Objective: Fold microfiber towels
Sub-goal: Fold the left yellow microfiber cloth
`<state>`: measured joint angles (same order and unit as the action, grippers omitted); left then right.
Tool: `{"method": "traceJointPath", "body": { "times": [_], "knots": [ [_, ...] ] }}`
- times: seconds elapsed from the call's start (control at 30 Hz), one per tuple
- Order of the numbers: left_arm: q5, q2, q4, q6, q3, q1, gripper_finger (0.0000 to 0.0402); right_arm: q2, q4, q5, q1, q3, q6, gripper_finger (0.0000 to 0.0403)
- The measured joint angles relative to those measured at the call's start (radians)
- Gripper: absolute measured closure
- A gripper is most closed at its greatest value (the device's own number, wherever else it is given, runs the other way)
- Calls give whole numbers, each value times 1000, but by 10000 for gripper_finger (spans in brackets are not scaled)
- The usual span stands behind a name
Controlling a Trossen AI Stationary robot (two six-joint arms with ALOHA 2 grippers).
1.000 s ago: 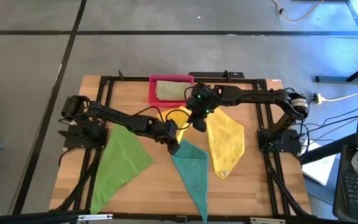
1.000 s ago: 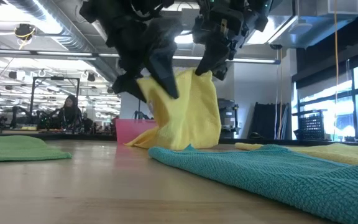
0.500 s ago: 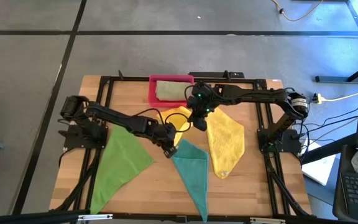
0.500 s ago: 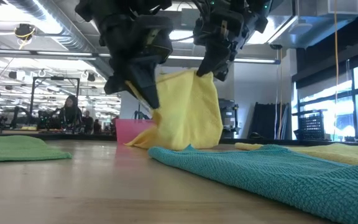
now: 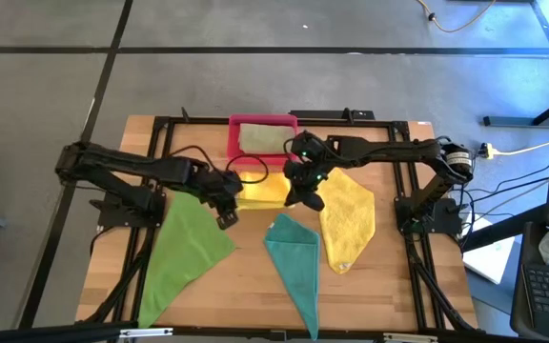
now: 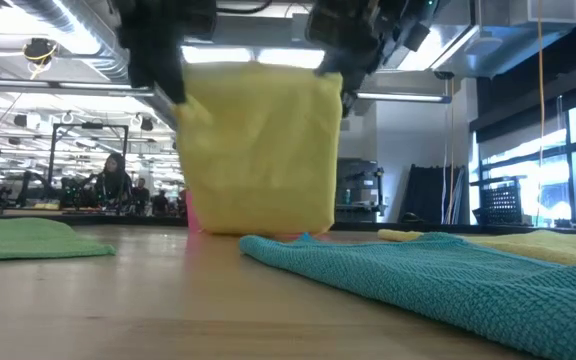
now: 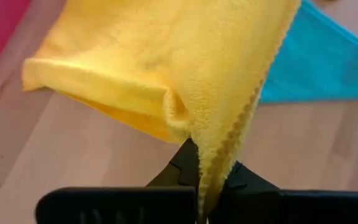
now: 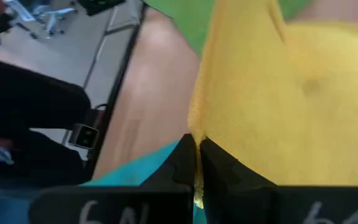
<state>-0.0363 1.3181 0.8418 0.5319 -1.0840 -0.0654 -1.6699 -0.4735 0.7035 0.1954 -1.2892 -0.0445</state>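
Both jaws are clamped on corners of one yellow towel (image 5: 263, 190), left gripper (image 5: 225, 198) and right gripper (image 5: 303, 187) stretching it above the tabletop's middle, near the far edge. Folding looks begun; next, lower it evenly. Only the low view shows it hanging flat.

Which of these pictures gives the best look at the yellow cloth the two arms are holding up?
The low view: the yellow cloth hangs there as a flat sheet between the left gripper and right gripper. From above it is a thin strip. Each wrist view shows only part of the cloth.
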Motion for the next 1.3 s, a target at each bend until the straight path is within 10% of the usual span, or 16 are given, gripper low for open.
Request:
{"method": "traceJointPath", "body": {
  "times": [0.53, 1.07, 1.3],
  "knots": [
    [109, 99, -35, -119, 65, -55, 401, -66, 57, -149, -118, 1, -80, 392],
    [46, 169, -170, -330, 98, 123, 402, -84, -117, -572, -109, -1, -65, 392],
    [142, 141, -118, -344, 64, 181, 402, -59, -95, -313, -103, -2, 4, 392]
  ]
}}
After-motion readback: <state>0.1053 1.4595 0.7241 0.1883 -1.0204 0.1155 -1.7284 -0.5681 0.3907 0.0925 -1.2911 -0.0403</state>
